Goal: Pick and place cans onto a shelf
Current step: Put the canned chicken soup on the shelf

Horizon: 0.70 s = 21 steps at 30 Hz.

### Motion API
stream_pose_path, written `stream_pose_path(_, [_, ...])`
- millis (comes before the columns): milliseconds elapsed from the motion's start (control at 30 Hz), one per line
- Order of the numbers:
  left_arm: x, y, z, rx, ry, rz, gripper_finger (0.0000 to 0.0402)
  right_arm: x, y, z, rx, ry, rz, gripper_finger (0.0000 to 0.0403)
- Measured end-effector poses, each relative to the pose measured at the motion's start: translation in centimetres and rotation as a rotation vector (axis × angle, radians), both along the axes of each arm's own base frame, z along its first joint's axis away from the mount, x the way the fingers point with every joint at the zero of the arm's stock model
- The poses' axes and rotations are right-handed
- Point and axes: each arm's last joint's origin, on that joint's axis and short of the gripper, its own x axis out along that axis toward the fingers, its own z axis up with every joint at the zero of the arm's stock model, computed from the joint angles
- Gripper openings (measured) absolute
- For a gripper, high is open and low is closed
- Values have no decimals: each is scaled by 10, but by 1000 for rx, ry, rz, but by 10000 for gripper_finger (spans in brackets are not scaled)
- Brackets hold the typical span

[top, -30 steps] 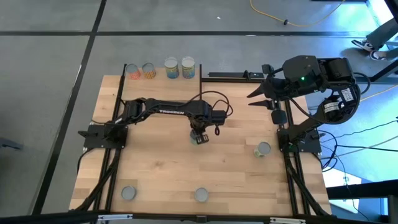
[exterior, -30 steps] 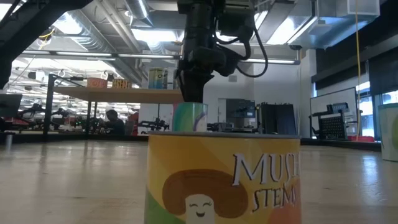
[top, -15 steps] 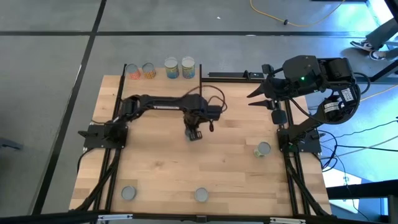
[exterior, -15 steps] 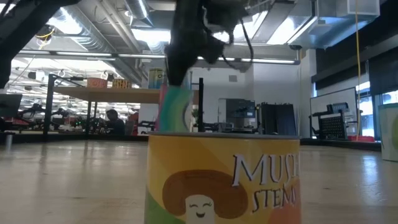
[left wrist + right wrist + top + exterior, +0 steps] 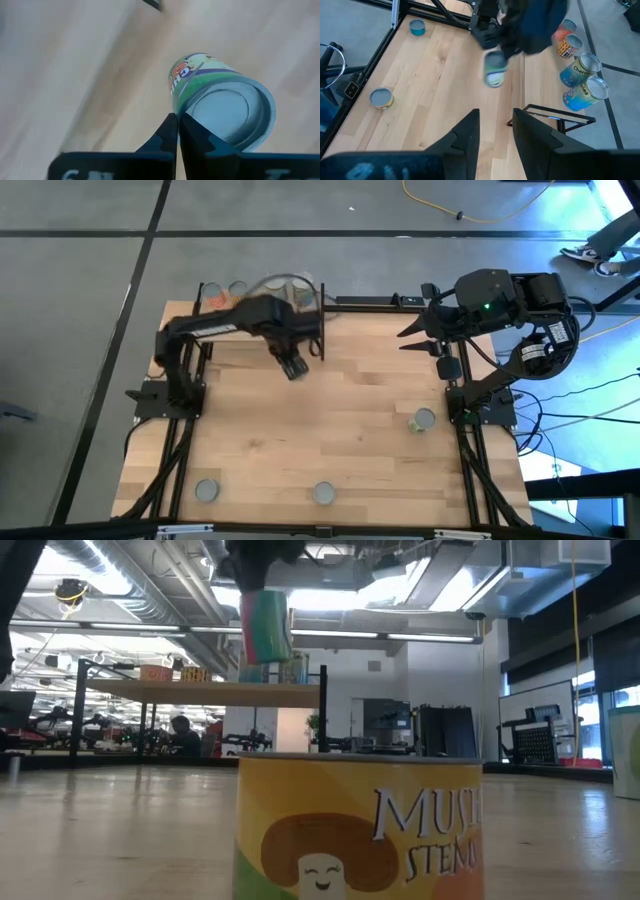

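Above the table's far side | left gripper (image 5: pixel 293 367) clenched on green-labelled can (image 5: pixel 220 102), lifted | right gripper (image 5: pixel 412 337) parted, waiting at right edge

You see pale, light-grained wood on the table (image 5: pixel 340 430) and black on the frame rails and both arms. The can in the air (image 5: pixel 220 105) has a green label with a cream patch, orange-red lettering, a violet stripe and a silvery-grey end; in the low view its side (image 5: pixel 264 624) reads teal and pink. The nearest can (image 5: pixel 360 830) is yellow with a brown smiling mushroom and white letters, while those on the shelf (image 5: pixel 555 120) are orange-red (image 5: pixel 563 30), yellow and white (image 5: pixel 568 46) and blue (image 5: pixel 580 67).
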Motion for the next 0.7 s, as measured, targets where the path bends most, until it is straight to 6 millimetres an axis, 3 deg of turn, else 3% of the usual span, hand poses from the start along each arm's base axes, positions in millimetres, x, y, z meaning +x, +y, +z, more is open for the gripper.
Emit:
stream_pose_path(267, [-41, 22, 37, 69, -122, 172, 0, 0, 0, 0, -3, 0, 2, 117])
stream_pose_path(700, [-74, 60, 53, 113, -163, 293, 0, 0, 0, 0, -5, 0, 4, 117])
